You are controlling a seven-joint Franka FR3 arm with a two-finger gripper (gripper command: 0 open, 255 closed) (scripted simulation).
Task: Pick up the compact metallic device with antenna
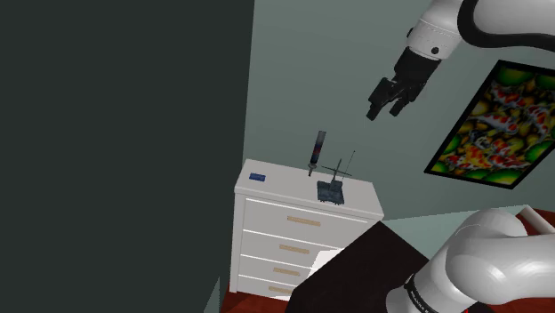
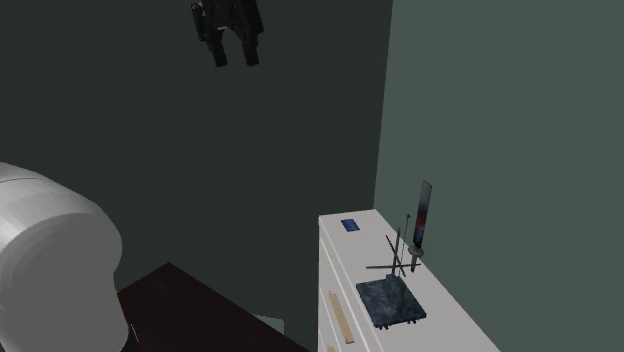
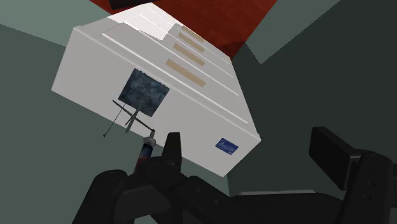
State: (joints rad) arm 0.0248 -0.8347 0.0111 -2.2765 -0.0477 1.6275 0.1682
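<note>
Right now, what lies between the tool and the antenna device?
Nothing: in the shoulder view, open air separates the tool from the antenna device.

The pincer (image 1: 383, 114) is showing black. The dresser (image 1: 276, 182) is showing white with tan handles (image 1: 303, 221), the device (image 1: 331, 191) mottled blue-grey, the card (image 1: 257, 177) blue. The painting (image 1: 494, 124) is swirling green, yellow, red.

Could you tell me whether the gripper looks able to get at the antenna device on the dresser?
Probably yes: the open gripper hangs high above the device with open air between; the upright dark stick beside it might crowd the descent.
</note>
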